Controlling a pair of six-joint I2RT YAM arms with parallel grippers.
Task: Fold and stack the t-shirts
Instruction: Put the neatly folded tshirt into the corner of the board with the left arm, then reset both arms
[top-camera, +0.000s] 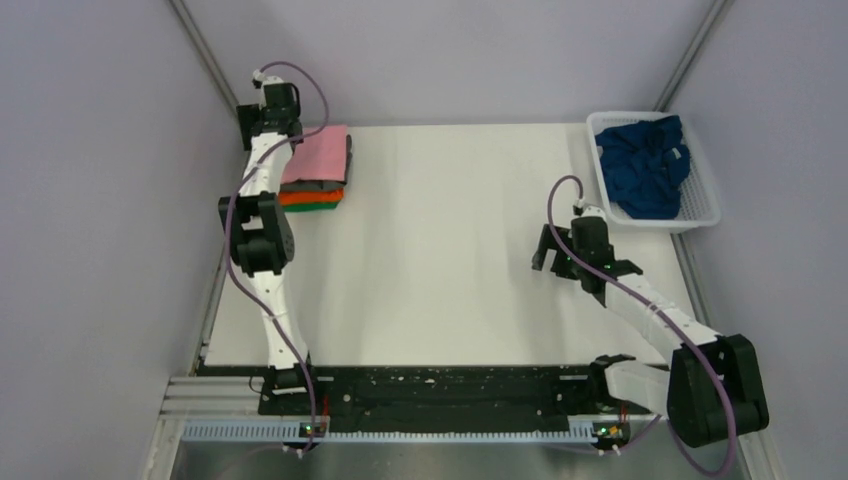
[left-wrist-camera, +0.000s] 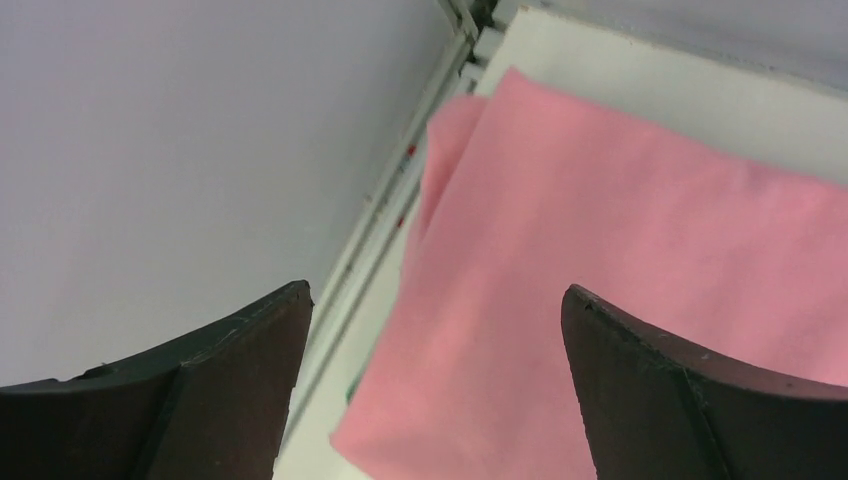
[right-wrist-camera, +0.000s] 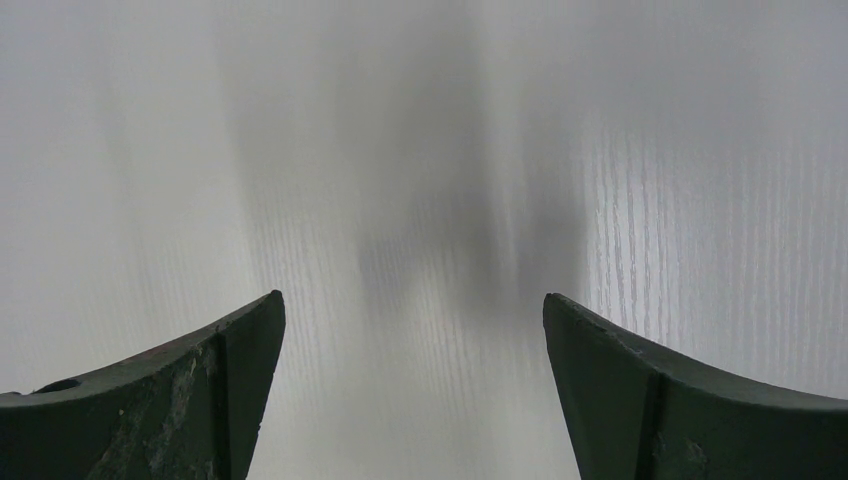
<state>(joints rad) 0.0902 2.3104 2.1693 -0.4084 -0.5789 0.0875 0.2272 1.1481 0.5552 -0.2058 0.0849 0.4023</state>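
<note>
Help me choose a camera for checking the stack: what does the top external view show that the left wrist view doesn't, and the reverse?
Only top external: the orange t-shirt and green t-shirt beneath the pink t-shirt, the navy t-shirt heaped in the white basket, and the right gripper over bare table. Only left wrist: the left gripper seen close, fingers spread with nothing between them. Both: the folded pink t-shirt on top, at the table's far-left corner.

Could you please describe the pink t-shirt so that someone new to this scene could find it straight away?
Look to the far left corner of the white table, where folded shirts are stacked. The pink t-shirt is the top layer, above the orange shirt and green shirt.
</note>
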